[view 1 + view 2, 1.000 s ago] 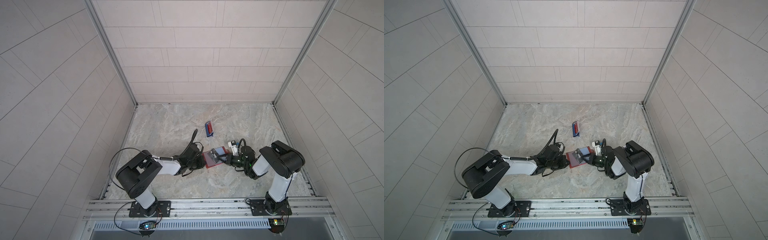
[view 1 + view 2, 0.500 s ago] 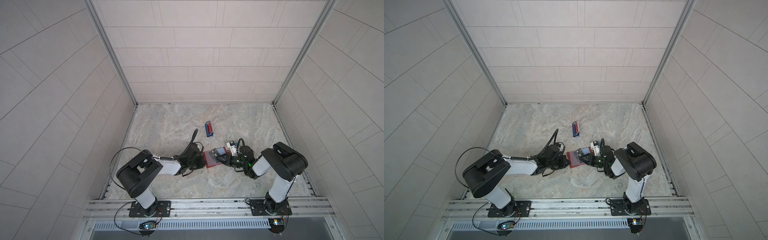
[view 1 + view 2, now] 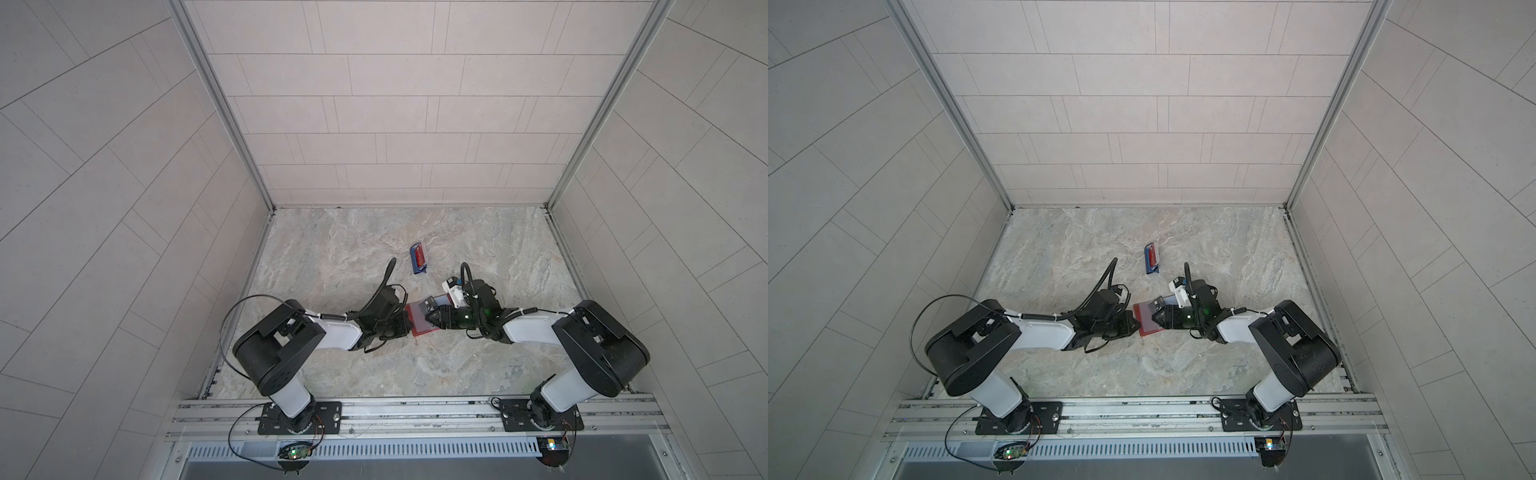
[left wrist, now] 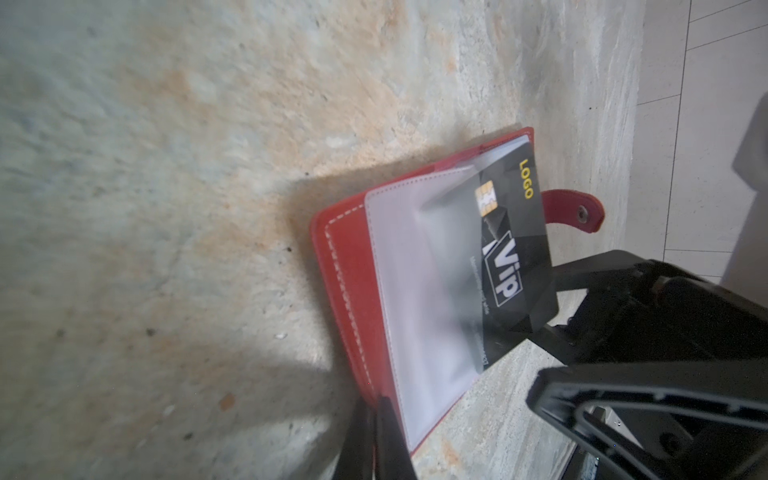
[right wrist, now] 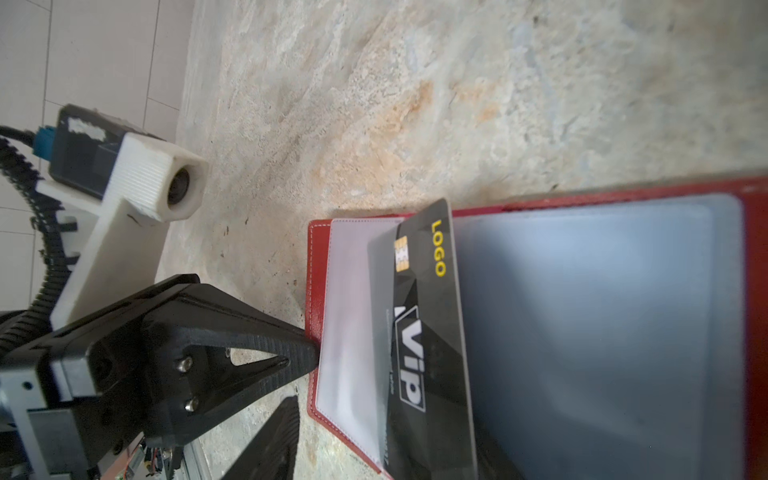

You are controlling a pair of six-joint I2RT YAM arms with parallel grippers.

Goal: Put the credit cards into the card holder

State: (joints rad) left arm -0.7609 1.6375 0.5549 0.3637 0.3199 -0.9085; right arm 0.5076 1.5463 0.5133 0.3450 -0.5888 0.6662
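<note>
**A:** So, how much of it is done?

**B:** Less than half, it is judged. A pale card (image 5: 602,332) appears to be lodged already under a clear pocket in the half of the open red wallet (image 4: 349,266) nearer the right gripper. The black card (image 4: 511,266) is tucked only partway under the other sleeve (image 4: 415,291) (the "LOGO" corner and the outer long side are left bare). The red card (image 3: 420,257) is seen in the blue stand (image 3: 415,268), well apart, farther back on the table (image 3: 332,257).

**A:** And the grippers?

**B:** An edge of the wallet's cover is pinched by the left gripper (image 4: 381,411), whose jaws are closed tight on it. The right gripper (image 3: 430,319) is placed just beside the black card with its jaws spread, and nothing is gripped by it.

**A:** How is the black card laid?

**B:** Face up on the wallet, which lies between the two grippers. Its long axis is set along the wallet's fold, slightly skewed to the sleeve's stitching. The "LOGO" end is turned, it seems, toward the back wall. A long edge is led into the sleeve, so a sideways push is what is called for.
</note>
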